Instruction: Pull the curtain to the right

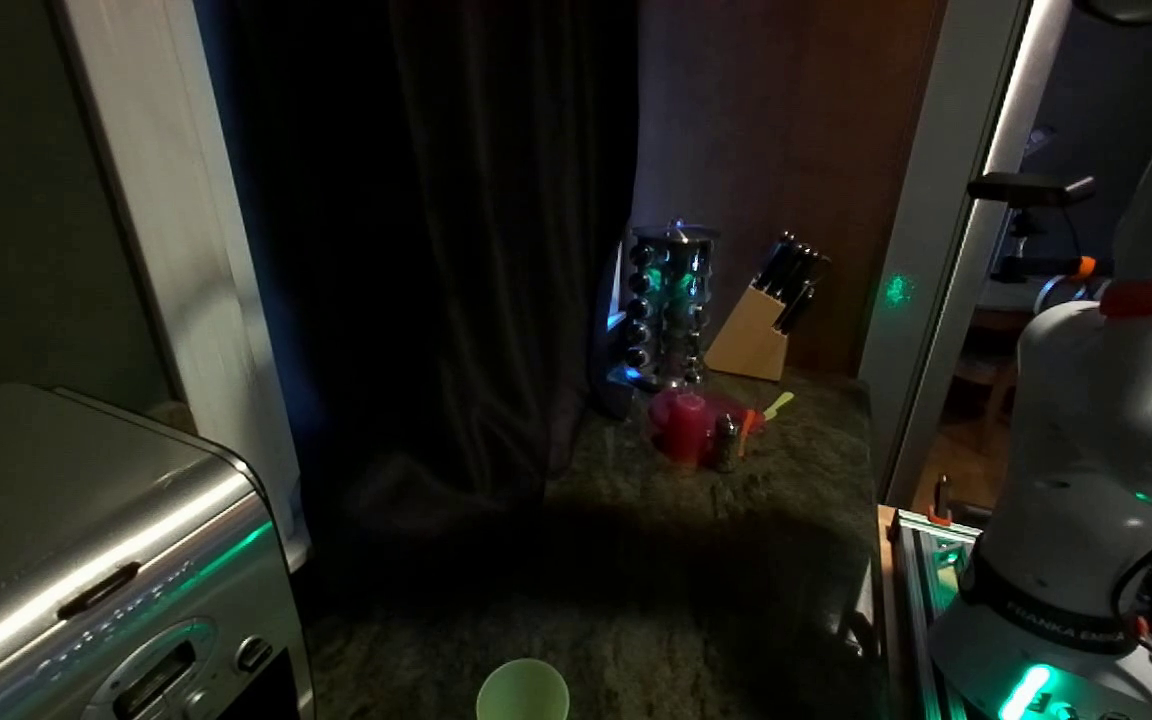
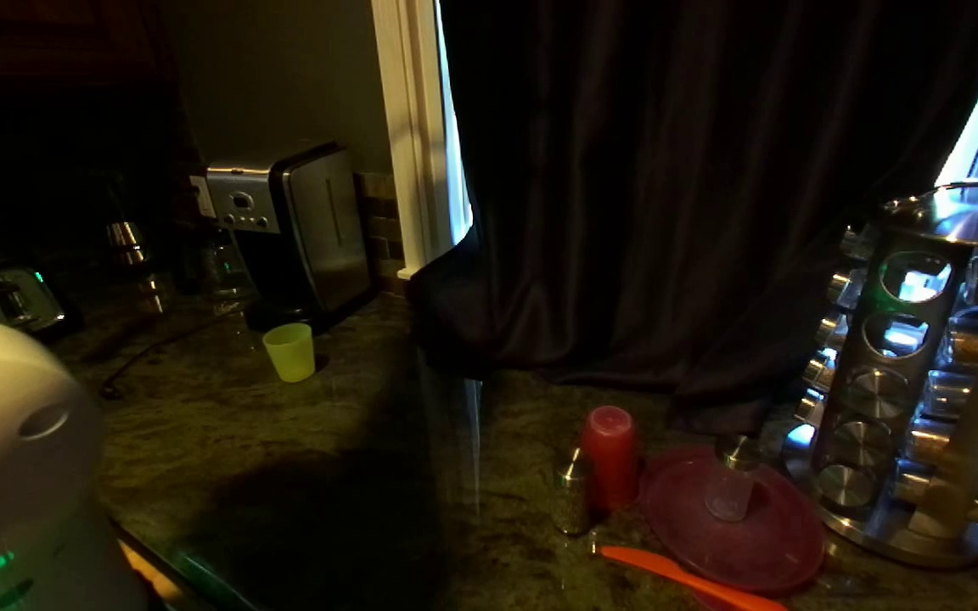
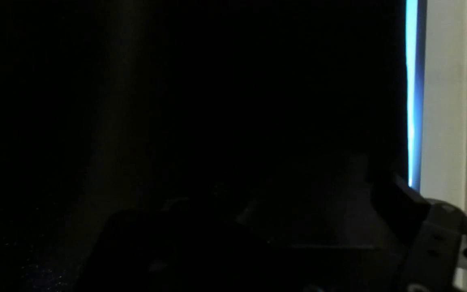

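The curtain is a tall dark drape with vertical folds, seen in both exterior views (image 1: 496,250) (image 2: 667,170). It hangs in front of a window, and its lower hem reaches the counter (image 2: 226,450). Thin strips of bright window show at both of its sides in an exterior view. In the wrist view the curtain (image 3: 258,89) fills most of the picture as near black, with a bright window strip (image 3: 412,93) at its right edge. My gripper (image 3: 298,186) shows there with its fingers wide apart, facing the curtain. Whether it touches the fabric is too dark to tell. Both exterior views leave the gripper out.
A coffee maker (image 1: 136,560) and a yellow-green cup (image 2: 291,355) stand by the left window frame (image 2: 417,144). A spice rack (image 2: 862,356), red cup (image 2: 610,458), glass shaker (image 2: 572,496), red plate (image 2: 676,518) and orange knife (image 2: 676,573) are at the curtain's right, with a knife block (image 1: 751,335).
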Available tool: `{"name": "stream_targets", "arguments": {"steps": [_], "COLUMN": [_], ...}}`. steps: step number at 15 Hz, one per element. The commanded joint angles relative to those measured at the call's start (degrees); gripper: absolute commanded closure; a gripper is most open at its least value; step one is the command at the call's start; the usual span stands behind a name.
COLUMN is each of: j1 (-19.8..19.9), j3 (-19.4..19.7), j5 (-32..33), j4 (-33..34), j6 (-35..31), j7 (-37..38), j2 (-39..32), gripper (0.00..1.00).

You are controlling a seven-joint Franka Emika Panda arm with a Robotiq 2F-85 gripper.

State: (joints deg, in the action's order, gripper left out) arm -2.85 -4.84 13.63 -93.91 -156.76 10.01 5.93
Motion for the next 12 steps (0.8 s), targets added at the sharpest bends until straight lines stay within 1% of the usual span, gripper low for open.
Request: {"name": "stream_targets", "arguments": {"steps": [1, 2, 4, 5, 9, 10, 11, 12], "j1": [0.3, 0.3, 0.3, 0.3, 0.8, 0.8, 0.9, 1.3], "j3": [-0.3, -0.3, -0.1, 0.0, 0.8, 0.9, 1.1, 1.5], "j5": [1.1, 1.4, 1.6, 1.5, 1.2, -0.6, -2.1, -1.9], "j4": [1.3, 1.5, 1.9, 2.2, 2.7, 2.8, 2.9, 2.9], "j6": [-5.6, -6.6, -7.9, -7.8, -6.3, -5.3, -3.8, -2.5], "j7": [3.1, 3.7, 4.6, 4.7, 6.0, 5.8, 5.3, 5.2], "j2": [-3.1, -3.7, -4.5, -4.6, -4.4, -4.1, -3.8, -3.4], "gripper": [0.25, 0.27, 0.42, 0.51, 0.81, 0.89, 0.96, 1.00]}}
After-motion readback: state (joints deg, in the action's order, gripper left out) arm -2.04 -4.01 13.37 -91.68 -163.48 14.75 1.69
